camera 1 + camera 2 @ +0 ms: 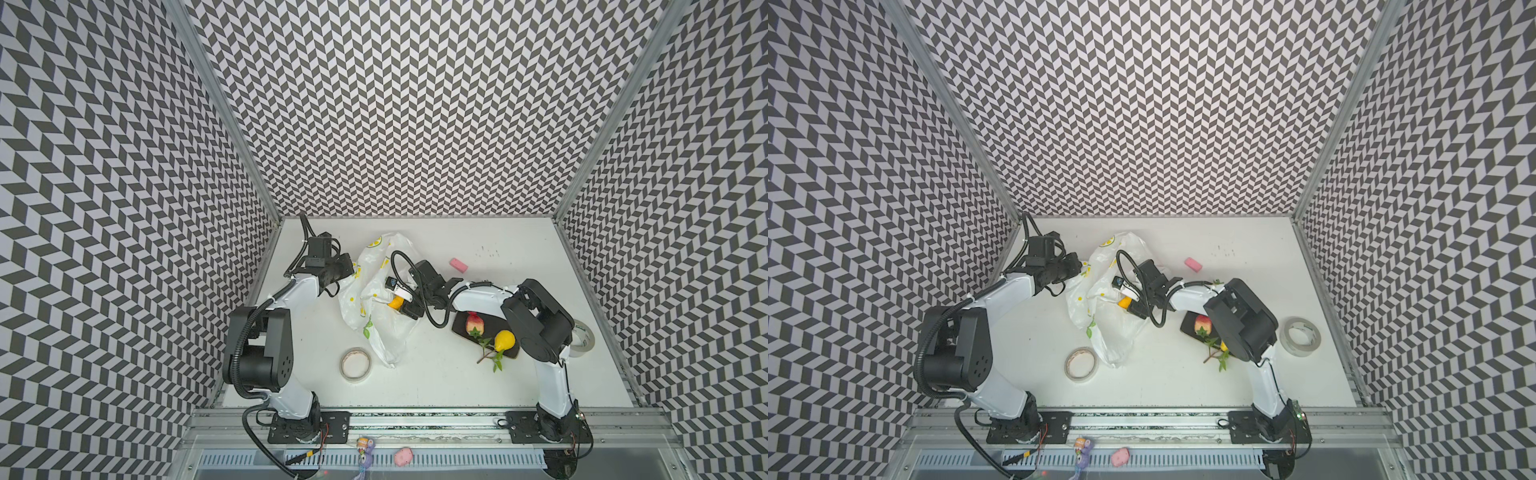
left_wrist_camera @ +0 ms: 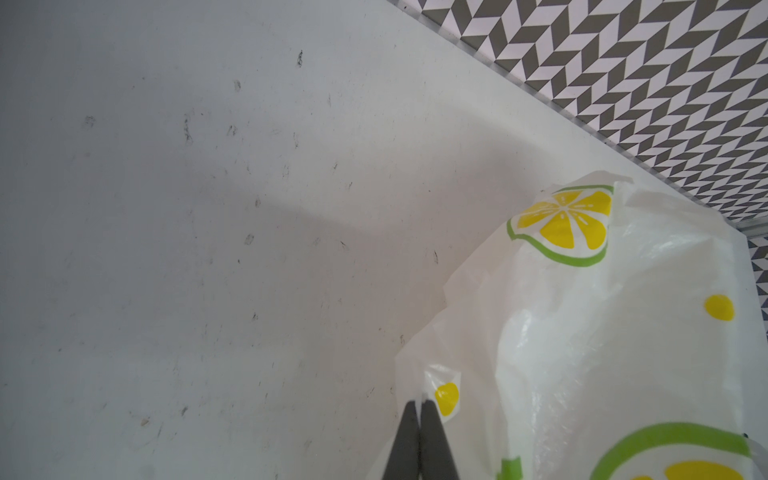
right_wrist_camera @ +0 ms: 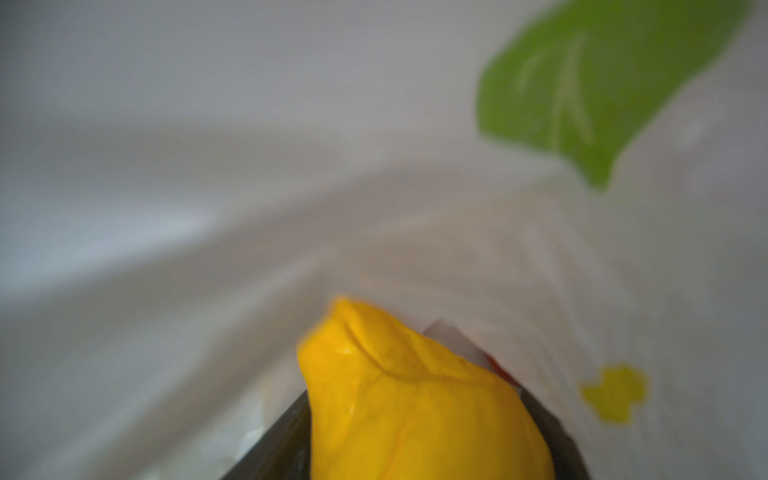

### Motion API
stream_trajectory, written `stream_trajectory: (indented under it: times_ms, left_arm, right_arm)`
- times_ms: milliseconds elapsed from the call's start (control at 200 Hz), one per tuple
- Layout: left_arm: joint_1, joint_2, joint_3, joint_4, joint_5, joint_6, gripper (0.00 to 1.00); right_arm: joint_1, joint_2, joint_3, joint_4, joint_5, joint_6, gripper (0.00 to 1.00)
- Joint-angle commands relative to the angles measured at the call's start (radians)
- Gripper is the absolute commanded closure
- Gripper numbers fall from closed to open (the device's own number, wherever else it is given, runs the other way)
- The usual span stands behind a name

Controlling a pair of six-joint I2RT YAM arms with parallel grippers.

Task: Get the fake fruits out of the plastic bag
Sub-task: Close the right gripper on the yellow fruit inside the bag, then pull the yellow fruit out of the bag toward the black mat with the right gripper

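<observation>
The plastic bag [image 1: 374, 328] [image 1: 1113, 332], white with lemon prints, lies crumpled at the table's middle left. My left gripper [image 2: 419, 405] is shut on a fold of the bag's edge [image 2: 440, 374], at its far left side in both top views [image 1: 353, 270]. My right gripper [image 3: 415, 399] reaches into the bag's mouth and is closing on a yellow-orange fake fruit [image 3: 374, 353] [image 1: 394, 302] [image 1: 1124, 302]. A bit of red [image 3: 498, 368] shows beside it. A red-yellow fruit [image 1: 473, 323] and a yellow pear [image 1: 504, 340] with a leafy twig lie on the dark tray [image 1: 461, 332].
A tape roll [image 1: 356, 363] lies in front of the bag. A second tape roll [image 1: 1301, 336] sits at the right, behind my right arm. A pink block [image 1: 458, 264] lies toward the back. Small toys [image 1: 365, 451] rest on the front rail.
</observation>
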Motion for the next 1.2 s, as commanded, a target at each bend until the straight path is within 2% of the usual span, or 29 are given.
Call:
stream_trajectory:
  times_ms: [0, 170, 260, 606, 956, 1197]
  left_arm:
    - [-0.003, 0.010, 0.027, -0.006, 0.003, 0.003, 1.00]
    - [-0.002, 0.008, 0.023, -0.001, -0.006, -0.015, 1.00]
    - [-0.001, 0.007, 0.018, -0.001, -0.017, -0.036, 1.00]
    - [0.014, 0.003, -0.003, 0.030, -0.082, -0.156, 1.00]
    - [0.013, -0.009, -0.002, 0.041, -0.129, -0.205, 1.00]
    - [0.014, -0.010, -0.002, 0.049, -0.132, -0.212, 1.00]
  right_arm:
    - [0.005, 0.007, -0.017, 0.039, -0.044, -0.018, 0.39]
    - [0.005, -0.038, -0.049, 0.041, -0.054, -0.002, 0.57]
    - [0.006, -0.078, -0.069, 0.048, -0.080, 0.027, 0.61]
    - [0.006, -0.278, -0.195, 0.042, -0.119, 0.127, 0.62]
    - [0.006, -0.434, -0.276, -0.051, -0.172, 0.199, 0.62]
    - [0.005, -0.559, -0.324, -0.115, -0.183, 0.311, 0.62]
